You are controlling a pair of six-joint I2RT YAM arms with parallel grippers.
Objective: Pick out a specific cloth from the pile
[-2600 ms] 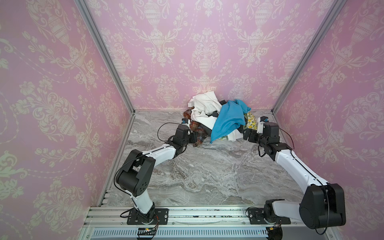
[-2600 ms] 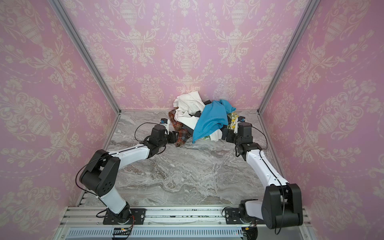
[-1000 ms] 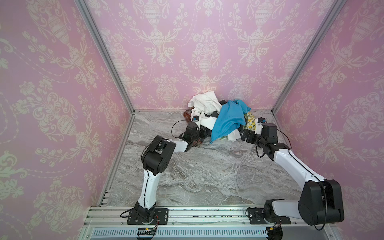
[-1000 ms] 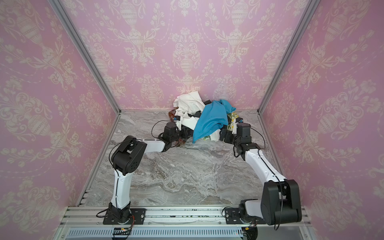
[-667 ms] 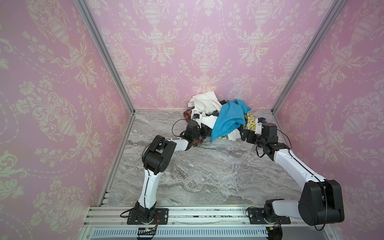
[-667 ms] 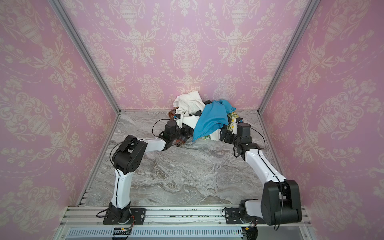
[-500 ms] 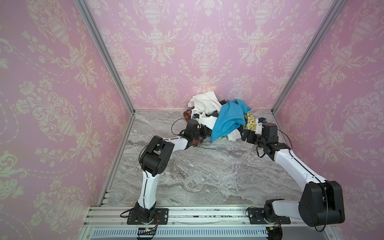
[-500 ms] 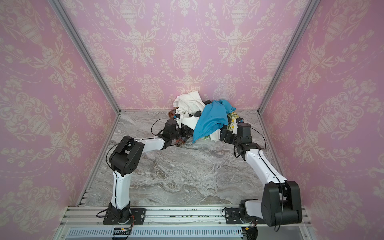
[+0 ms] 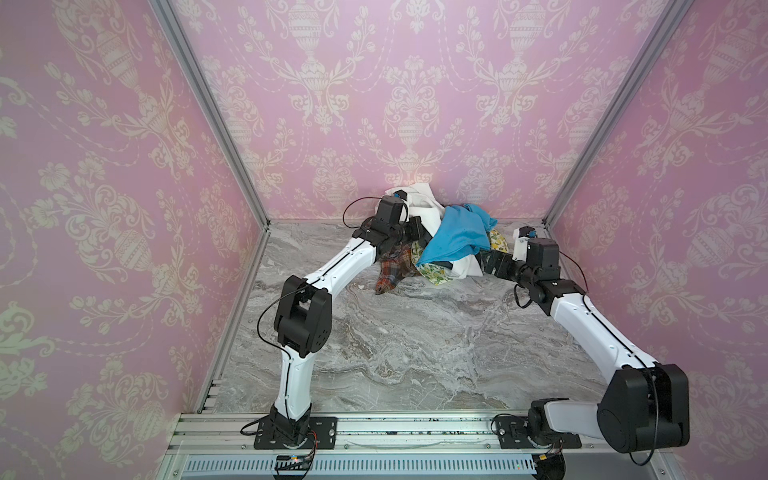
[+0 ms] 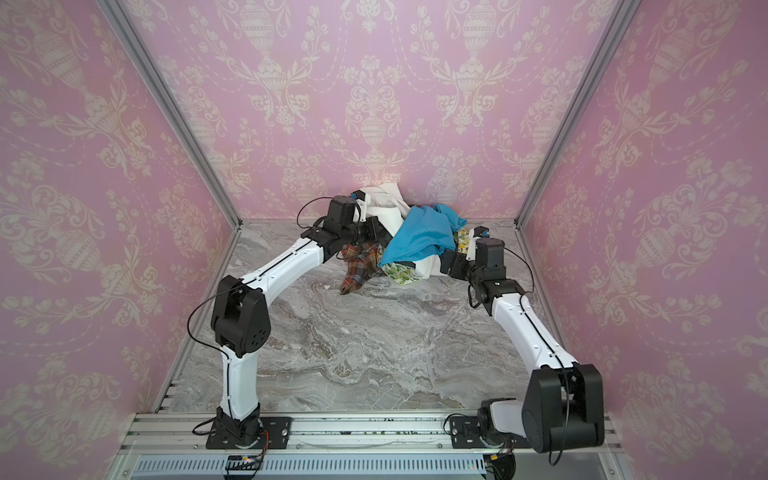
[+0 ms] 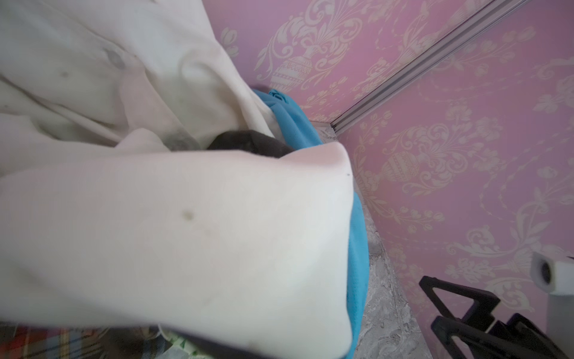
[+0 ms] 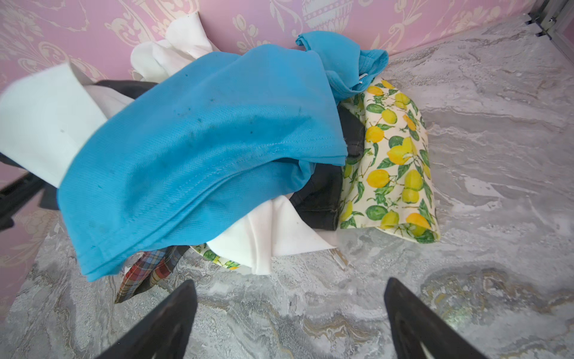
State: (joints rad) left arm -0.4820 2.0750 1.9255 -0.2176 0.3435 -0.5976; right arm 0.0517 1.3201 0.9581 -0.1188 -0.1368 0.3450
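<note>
Charcoal cloth (image 12: pixel 323 192) lay buried in the pile (image 9: pixel 434 222) at the back wall. It showed only as dark folds under the blue cloth (image 12: pixel 202 149), between the white cloth (image 12: pixel 279 236) and the lemon-print cloth (image 12: pixel 394 161). The left gripper (image 9: pixel 419 235) was closed and pushed into the pile's left side. White cloth draped before its wrist camera hid the fingertips, so what it had pinched, if anything, could not be told. The right gripper (image 12: pixel 289 281) had its jaws wide apart and held nothing, well above the surface (image 12: pixel 481 155) at the pile's right side.

The step in hand looked like freeing the charcoal cloth from its neighbours. Done well, that probably meant first checking that the left gripper's bite was on dark fabric rather than white. The right gripper's best target seemed to be the exposed seamed hem facing it. A slow, low pull toward the open surface should let the blue cloth slide off rather than come along. The plaid cloth (image 12: pixel 146 273) underneath could snag.
</note>
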